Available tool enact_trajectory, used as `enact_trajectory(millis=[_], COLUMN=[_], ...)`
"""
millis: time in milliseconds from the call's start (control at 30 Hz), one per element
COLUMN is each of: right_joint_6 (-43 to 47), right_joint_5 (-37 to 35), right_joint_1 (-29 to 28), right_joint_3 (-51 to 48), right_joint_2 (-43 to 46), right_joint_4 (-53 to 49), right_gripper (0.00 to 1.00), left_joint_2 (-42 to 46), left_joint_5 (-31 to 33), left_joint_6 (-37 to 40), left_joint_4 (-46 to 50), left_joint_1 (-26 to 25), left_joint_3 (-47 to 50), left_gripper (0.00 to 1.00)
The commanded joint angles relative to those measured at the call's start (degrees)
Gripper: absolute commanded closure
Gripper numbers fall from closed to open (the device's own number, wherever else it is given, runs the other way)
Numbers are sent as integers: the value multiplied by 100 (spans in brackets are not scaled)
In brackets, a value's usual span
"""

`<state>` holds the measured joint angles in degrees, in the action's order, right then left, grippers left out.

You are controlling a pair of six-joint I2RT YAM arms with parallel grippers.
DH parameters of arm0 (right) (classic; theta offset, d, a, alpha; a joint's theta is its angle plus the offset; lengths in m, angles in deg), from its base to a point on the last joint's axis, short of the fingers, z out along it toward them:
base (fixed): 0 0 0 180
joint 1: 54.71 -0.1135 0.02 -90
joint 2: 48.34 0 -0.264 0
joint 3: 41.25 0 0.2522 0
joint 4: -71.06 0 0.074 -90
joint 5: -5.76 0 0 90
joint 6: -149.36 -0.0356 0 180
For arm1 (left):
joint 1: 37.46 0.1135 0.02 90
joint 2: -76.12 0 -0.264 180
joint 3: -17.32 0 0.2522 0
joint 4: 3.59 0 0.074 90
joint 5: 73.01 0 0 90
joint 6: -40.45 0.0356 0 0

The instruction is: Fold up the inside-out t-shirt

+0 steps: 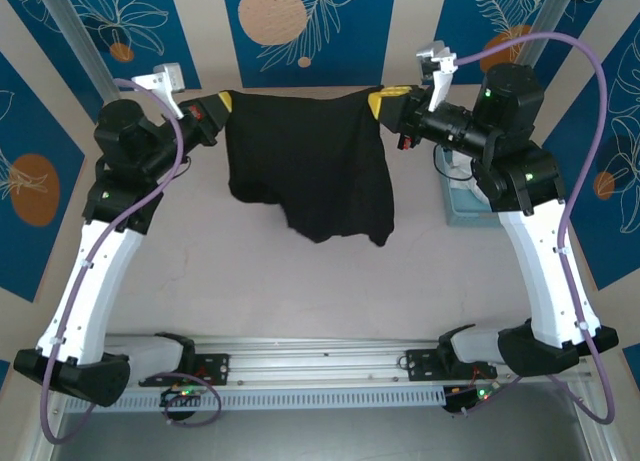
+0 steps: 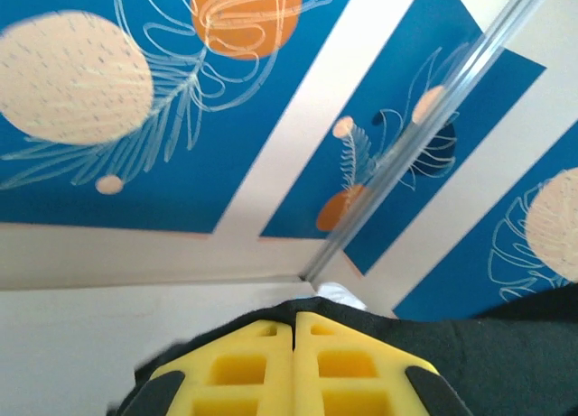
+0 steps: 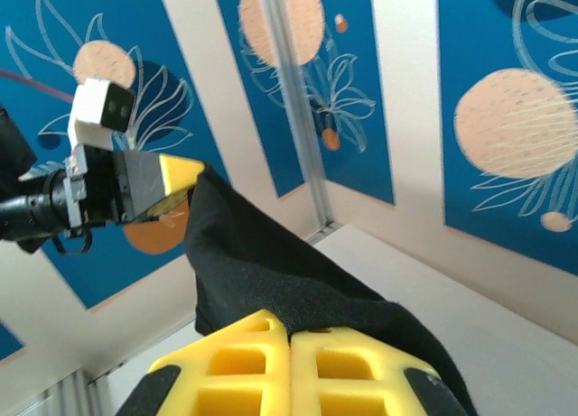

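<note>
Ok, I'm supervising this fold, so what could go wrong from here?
The left gripper and right gripper each pinch just a small bit of the t-shirt at its top edge, so the hanging cloth could slip free. Its lower edge hangs uneven, longer toward the right, so laying it down may trap wrinkles.
</note>
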<state>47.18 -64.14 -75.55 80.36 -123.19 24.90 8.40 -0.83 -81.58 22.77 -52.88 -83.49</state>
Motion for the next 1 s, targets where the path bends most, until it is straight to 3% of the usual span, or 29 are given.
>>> enact_trajectory(millis=[0, 100, 200, 300, 400, 467, 533, 600, 700, 833, 967], right_joint_6=[-231, -591, -993, -1243, -1090, -823, -619, -582, -507, -387, -377], right_joint_5=[468, 279, -75, -634, -859, -1274, -1425, -1250, -1179, -1825, -2108], right_joint_1=[-69, -69, -24, 81, 174, 147, 144, 125, -145, -410, -432], right_joint_3=[-319, -943, -1451, -1172, -521, -656, -1367, -2164, -3018, -3508, -3766], right_joint_2=[127, 59, -457, -1611, -2820, -3016, -2773, -2491, -2267, -2342, -2392], right_joint_4=[264, 635, 1020, 731, -95, -394, -261, -129, -66, -213, -136], right_gripper=[100, 100, 100, 99, 83, 70, 56, 50, 46, 43, 40], left_joint_2=[-35, -650, -1625, -2892, -3711, -3314, -2385, -1544, -1123, -1528, -2298], left_joint_5=[482, 480, 1142, 2070, 2664, 2492, 2015, 1346, 540, 734, 599], left_joint_6=[400, 203, 488, 1101, 1482, 1436, 1260, 881, 720, 1084, 1203], left_joint_4=[203, 143, 322, 1014, 2301, 2291, 1437, 708, 302, 628, 633], left_joint_1=[-22, -22, -1, 61, 92, 41, -110, -243, -489, -792, -989], left_joint_3=[-146, 92, -37, -799, -1450, -631, 957, 2331, 3284, 3245, 2877], left_gripper=[100, 100, 98, 76, 54, 46, 33, 21, 19, 20, 34])
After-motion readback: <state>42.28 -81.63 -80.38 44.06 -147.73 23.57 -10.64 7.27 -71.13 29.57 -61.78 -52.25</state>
